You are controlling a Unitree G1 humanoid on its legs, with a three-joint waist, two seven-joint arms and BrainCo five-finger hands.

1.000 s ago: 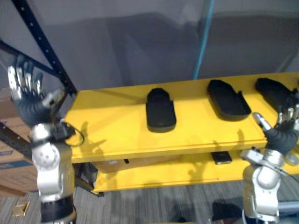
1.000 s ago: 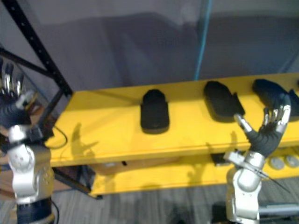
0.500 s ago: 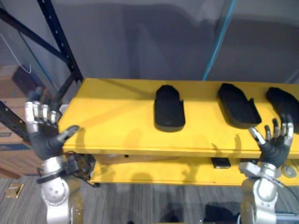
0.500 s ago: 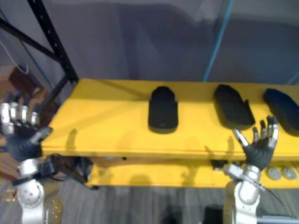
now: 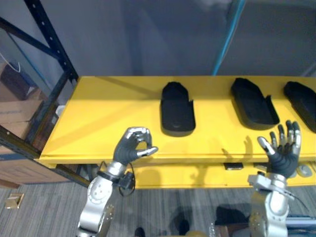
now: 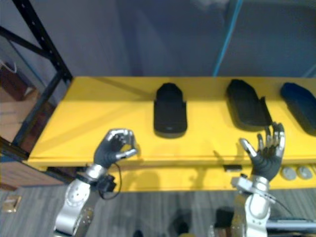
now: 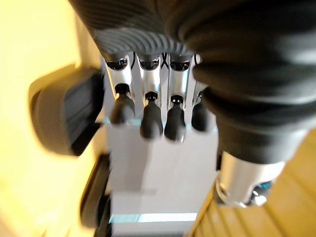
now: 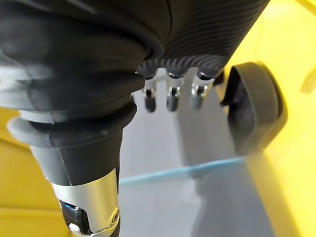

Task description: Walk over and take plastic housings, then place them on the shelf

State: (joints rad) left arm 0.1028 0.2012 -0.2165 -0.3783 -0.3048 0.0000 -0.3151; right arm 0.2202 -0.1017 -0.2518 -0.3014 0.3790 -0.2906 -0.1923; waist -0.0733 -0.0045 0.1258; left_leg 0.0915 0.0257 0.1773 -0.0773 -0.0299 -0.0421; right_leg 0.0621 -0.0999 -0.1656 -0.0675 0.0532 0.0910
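Left eye view: a yellow shelf (image 5: 98, 108) spans the frame, and three black plastic housings lie on it in a row, well apart from one another: the left housing (image 5: 177, 108) near the centre, the middle housing (image 5: 254, 103) at 3 o'clock from it, and the right housing (image 5: 302, 101) at 3 o'clock again, cut by the frame edge. The left hand (image 5: 132, 147) hangs over the shelf's front edge at 7 o'clock from the left housing, apart from it, its fingers curled in with the thumb meeting them and nothing inside. The right hand (image 5: 282, 150) stands at 5 o'clock from the middle housing, fingers spread and straight, holding nothing. A black rack upright (image 5: 49, 42) rises at 10 o'clock and a blue pole (image 5: 227, 37) at 1 o'clock. Right eye view: the same layout, and on the lower shelf (image 6: 197, 178) two round discs (image 6: 295, 173) lie at 3 o'clock from the right hand. Left wrist view: the dark fingertips (image 7: 148, 121) are bent in, with two housings lying on the yellow surface beside them; which ones I cannot tell. Right wrist view: the fingers (image 8: 170, 96) reach out straight, and a housing rests on the shelf beside them, untouched.
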